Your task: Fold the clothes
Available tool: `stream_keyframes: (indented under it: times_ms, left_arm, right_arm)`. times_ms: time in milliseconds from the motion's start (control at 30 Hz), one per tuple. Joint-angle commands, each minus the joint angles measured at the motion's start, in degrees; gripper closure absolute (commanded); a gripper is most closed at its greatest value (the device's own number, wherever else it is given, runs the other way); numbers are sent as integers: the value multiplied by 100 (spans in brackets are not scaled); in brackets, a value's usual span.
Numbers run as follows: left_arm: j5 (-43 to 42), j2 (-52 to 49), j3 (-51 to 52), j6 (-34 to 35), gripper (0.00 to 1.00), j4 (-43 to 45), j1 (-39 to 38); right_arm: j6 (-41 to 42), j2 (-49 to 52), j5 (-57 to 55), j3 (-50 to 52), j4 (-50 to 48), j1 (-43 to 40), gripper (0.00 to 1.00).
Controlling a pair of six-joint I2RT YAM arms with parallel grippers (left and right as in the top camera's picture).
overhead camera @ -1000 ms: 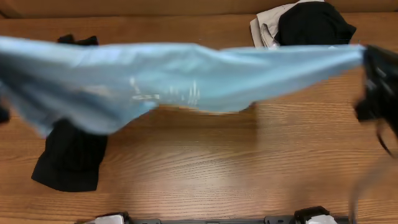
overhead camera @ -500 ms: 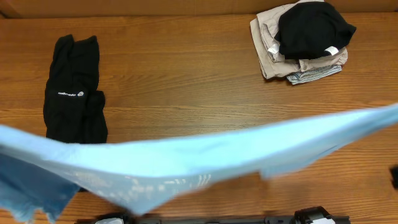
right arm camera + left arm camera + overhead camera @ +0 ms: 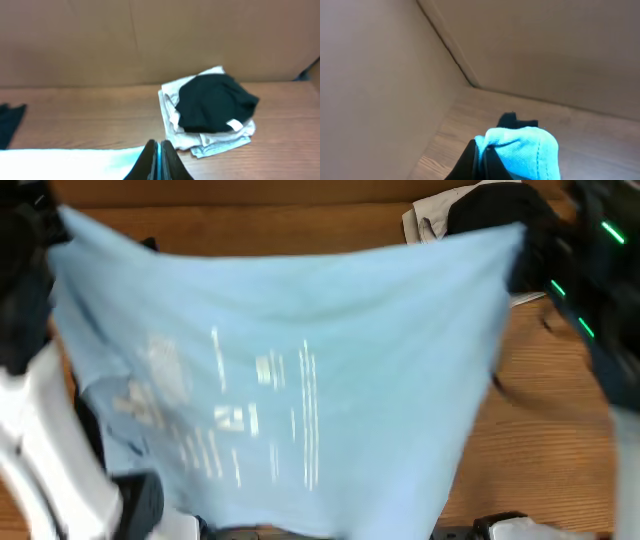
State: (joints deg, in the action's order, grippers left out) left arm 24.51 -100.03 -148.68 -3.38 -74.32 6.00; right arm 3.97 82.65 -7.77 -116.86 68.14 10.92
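Blue T-shirt [image 3: 300, 380]: half a second ago a sagging band well short of the folded pile [image 3: 210, 112], now spread taut, far edge reaching it. Left claw [image 3: 482, 155] and right claw [image 3: 157, 150] each pinch a corner. Likely ready to lay on the surface [image 3: 540, 430].

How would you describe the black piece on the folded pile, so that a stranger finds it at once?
On the wooden table, go to the far right corner, where a pile of folded clothes sits. The black piece lies on top; it is the only dark one, over beige pieces, with a small white tag.
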Motion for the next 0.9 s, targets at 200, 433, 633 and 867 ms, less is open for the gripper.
stream_keyframes:
  times_ms: [200,433,633,867]
  left_arm:
    - [-348,-1812,7,-96,96,1091,-2]
    - [-529,-2461,7,-92,96,966,-46]
    - [-529,-2608,7,-87,96,138,4]
    - [-531,-2610,9,83,96,-540,74]
  right_arm:
    - [-188,2511,-166,74,-1235,-173,96]
    - [-184,3123,345,72,-1384,-173,96]
    - [-138,3128,599,79,-1038,-173,96]
    - [-118,3182,605,114,-629,-173,96]
